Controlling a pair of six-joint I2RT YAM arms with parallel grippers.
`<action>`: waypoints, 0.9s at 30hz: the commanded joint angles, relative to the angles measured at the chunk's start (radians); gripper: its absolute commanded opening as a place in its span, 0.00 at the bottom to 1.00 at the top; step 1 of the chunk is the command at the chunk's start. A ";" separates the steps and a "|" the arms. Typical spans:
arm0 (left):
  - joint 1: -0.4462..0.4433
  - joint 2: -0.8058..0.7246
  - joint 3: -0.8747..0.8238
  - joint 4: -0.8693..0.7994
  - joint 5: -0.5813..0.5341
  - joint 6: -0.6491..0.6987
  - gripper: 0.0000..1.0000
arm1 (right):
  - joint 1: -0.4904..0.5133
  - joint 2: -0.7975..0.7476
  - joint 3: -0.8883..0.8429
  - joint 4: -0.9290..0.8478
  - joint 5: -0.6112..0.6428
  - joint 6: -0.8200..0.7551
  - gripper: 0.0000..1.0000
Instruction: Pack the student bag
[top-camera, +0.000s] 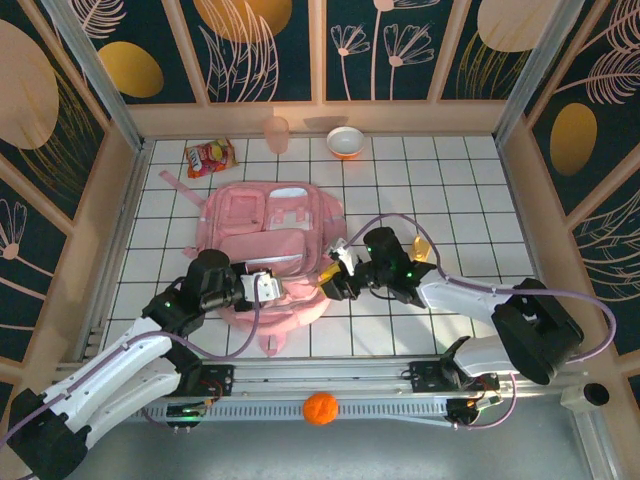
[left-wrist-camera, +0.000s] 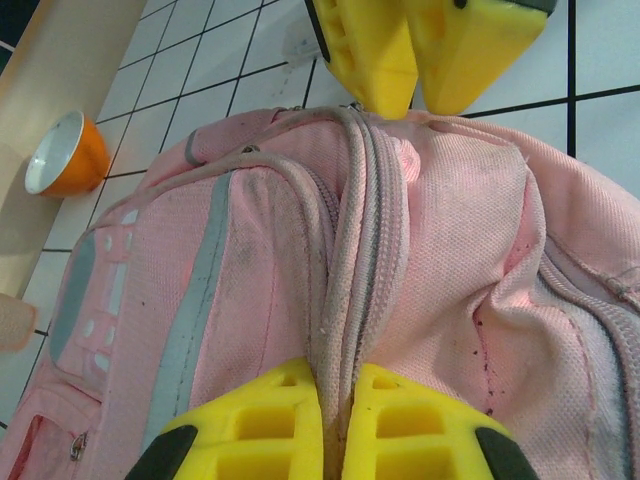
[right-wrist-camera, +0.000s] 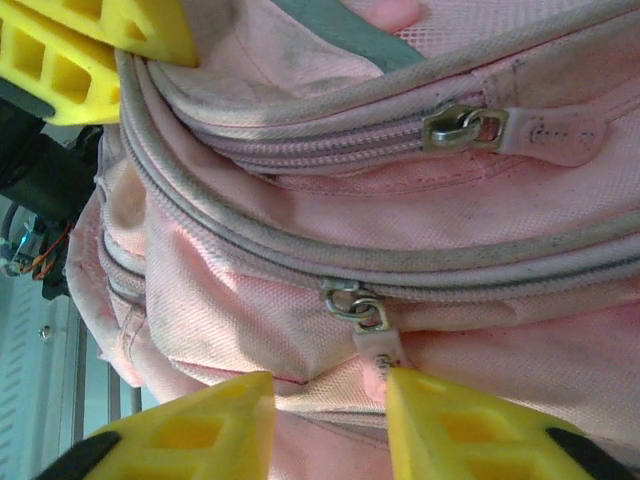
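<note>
White tiled table (top-camera: 450, 190) fills my working floor. I see my left gripper (left-wrist-camera: 335, 400) clamped on a zip seam of the student bag (left-wrist-camera: 250, 250). My right gripper (right-wrist-camera: 330, 400) stands parted around a zip pull (right-wrist-camera: 375, 350). The bag lies mid-table with its near end between both grippers. An orange bowl (top-camera: 345, 141) and a snack packet (top-camera: 210, 157) sit at the far edge.

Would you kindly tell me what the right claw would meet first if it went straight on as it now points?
Most likely the lower zip pull of the student bag, which lies just ahead of the right claw, though depth is hard to judge.
</note>
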 joint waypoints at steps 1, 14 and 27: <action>0.005 -0.001 0.064 0.088 0.059 0.009 0.00 | 0.009 0.010 0.029 0.073 -0.031 -0.019 0.27; 0.005 0.018 0.067 0.095 0.068 0.015 0.00 | -0.026 -0.087 -0.011 0.005 0.033 -0.023 0.35; 0.005 0.014 0.071 0.095 0.069 0.017 0.00 | -0.019 0.008 0.026 0.016 -0.011 -0.008 0.26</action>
